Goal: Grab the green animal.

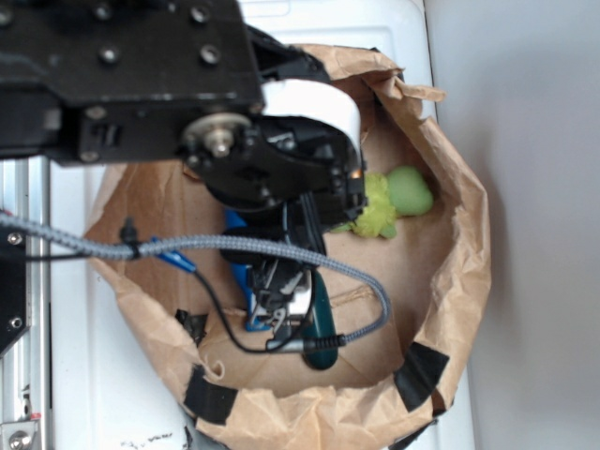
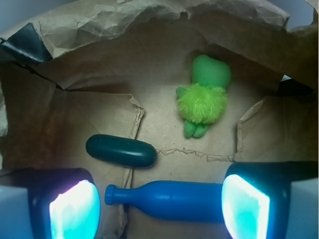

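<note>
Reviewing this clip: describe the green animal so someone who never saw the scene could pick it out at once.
Look inside the brown paper bag, on its floor near the back wall in the wrist view. The green animal lies there, apart from the dark green capsule and blue bottle-shaped pin. It alone is fuzzy, yellow-green, with a smooth round head and small feet.

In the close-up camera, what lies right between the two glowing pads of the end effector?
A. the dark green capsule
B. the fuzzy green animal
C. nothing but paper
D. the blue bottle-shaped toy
D: in the wrist view the blue bottle-shaped toy lies across the gap of the open end effector, while the green animal and the dark green capsule lie farther off.
</note>
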You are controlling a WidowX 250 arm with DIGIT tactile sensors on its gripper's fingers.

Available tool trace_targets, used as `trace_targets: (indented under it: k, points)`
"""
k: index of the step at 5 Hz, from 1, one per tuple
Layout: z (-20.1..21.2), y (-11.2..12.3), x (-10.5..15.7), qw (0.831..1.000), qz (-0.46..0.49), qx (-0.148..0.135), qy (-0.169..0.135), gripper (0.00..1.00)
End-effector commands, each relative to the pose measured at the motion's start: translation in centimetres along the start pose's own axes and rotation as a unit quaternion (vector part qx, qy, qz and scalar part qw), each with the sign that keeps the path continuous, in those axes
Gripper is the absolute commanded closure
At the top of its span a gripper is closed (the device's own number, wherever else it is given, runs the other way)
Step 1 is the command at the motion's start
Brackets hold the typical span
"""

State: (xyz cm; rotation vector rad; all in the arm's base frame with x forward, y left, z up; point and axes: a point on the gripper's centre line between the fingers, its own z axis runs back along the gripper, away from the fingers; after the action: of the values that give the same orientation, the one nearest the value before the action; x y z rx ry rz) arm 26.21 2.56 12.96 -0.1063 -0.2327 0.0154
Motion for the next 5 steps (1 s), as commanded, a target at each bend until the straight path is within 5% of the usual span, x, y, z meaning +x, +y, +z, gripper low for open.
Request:
trace_targets:
  k: [1, 4, 5]
  points:
    - [0.7, 0.1, 0.5, 1.0, 0.0, 0.002, -0.017, 0.0]
    - [-6.0, 1.9, 3.5, 0.997, 0.037, 0.047, -0.048, 0.0]
    - [-6.1, 1.7, 4.6, 0.997, 0.043, 0.039, -0.06, 0.0]
